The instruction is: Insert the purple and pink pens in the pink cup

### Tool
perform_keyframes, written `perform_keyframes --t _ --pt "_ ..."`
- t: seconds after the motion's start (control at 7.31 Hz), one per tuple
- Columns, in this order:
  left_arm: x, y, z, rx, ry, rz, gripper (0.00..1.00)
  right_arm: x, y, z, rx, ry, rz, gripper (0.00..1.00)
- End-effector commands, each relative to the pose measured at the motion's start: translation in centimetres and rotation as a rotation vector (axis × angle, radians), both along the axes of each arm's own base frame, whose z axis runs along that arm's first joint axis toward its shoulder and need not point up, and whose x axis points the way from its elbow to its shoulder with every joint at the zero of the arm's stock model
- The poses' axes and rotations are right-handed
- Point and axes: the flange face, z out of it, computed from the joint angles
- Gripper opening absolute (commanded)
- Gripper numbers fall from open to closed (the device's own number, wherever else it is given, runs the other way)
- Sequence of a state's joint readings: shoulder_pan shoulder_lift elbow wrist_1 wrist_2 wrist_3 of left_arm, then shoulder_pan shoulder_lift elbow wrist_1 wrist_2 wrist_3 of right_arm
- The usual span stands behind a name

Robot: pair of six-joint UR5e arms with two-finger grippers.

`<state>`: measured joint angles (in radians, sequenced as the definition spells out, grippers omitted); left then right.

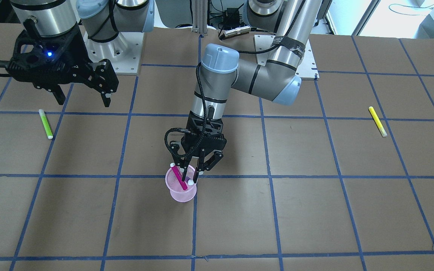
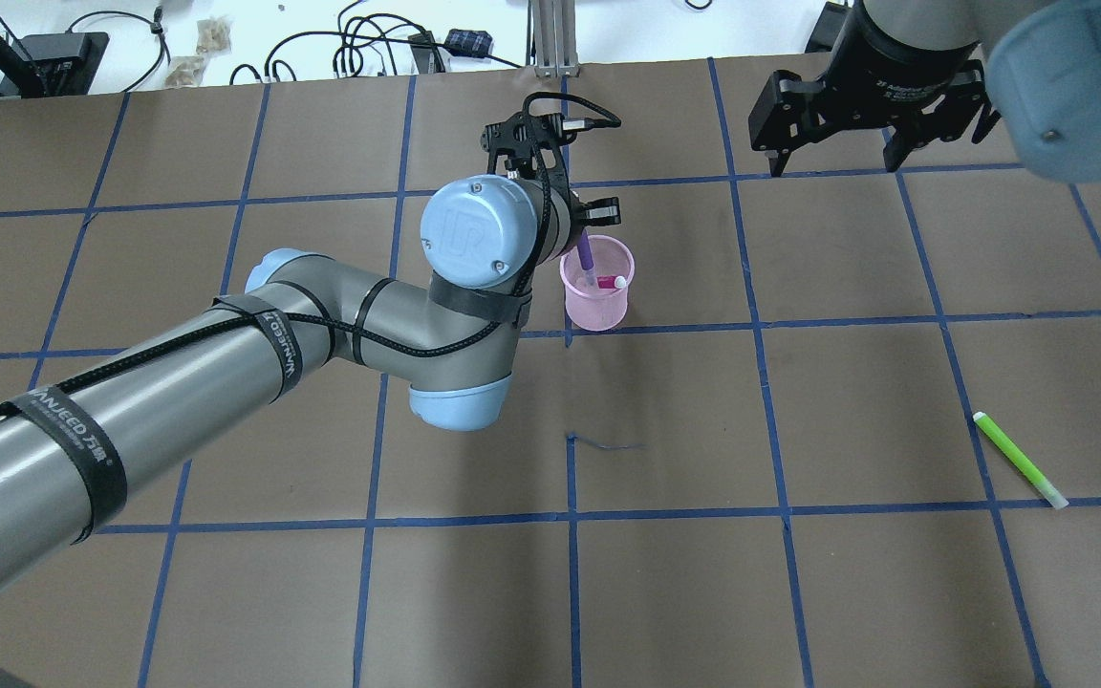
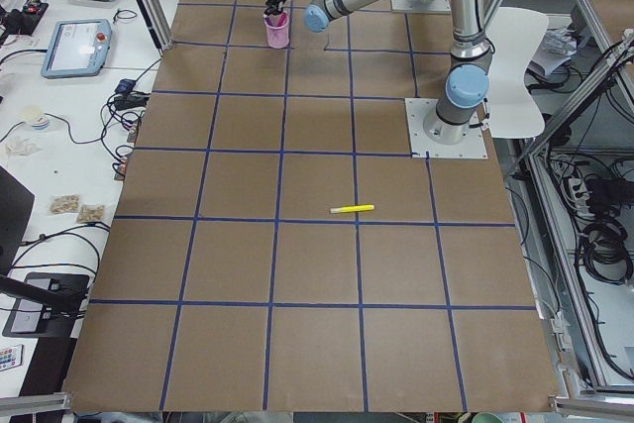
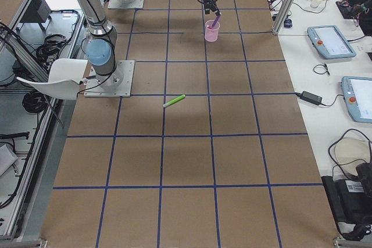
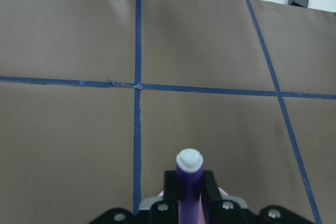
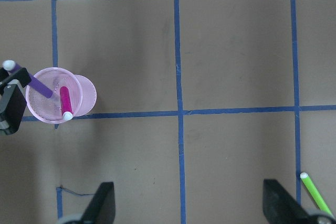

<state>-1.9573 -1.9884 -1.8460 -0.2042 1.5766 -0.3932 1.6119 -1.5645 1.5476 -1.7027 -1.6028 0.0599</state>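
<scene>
The pink mesh cup (image 1: 181, 192) stands on the table near its middle; it also shows in the overhead view (image 2: 596, 301) and the right wrist view (image 6: 79, 93). The pink pen (image 1: 178, 177) leans inside it, white cap up (image 2: 608, 283). My left gripper (image 1: 190, 175) is right over the cup's rim, opening around the purple pen (image 2: 586, 256). That pen slants down into the cup (image 6: 37, 82), and its white cap sticks up between the fingers (image 5: 188, 182). My right gripper (image 1: 81, 98) (image 2: 837, 162) is open and empty, high above the table and far from the cup.
A green pen (image 1: 45, 124) lies on the table on my right side (image 2: 1019, 459). A yellow pen (image 1: 377, 121) lies on my left side (image 3: 353, 209). Blue tape lines grid the brown table. Cables and tablets lie beyond the far edge.
</scene>
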Motion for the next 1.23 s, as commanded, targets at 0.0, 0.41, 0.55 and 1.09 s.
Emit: perform_keyframes --t 0.0,0.41,0.55,1.09 --pt "-0.1 0.0 -0.1 0.006 0.001 -0.003 1.00 0.0 0.0 0.0 0.000 0.000 0.000 1.00" --pt "3.5 -3.1 4.6 0.104 -0.063 0.028 1.00 0.0 0.0 -0.1 0.002 0.000 0.000 1.00" --pt "6.2 -4.5 7.6 0.183 -0.125 -0.027 1.00 0.0 0.0 -0.1 0.003 0.000 0.000 1.00" --pt "23.7 -2.3 20.3 0.489 -0.322 -0.136 1.00 0.1 0.0 0.0 0.002 -0.006 0.001 1.00"
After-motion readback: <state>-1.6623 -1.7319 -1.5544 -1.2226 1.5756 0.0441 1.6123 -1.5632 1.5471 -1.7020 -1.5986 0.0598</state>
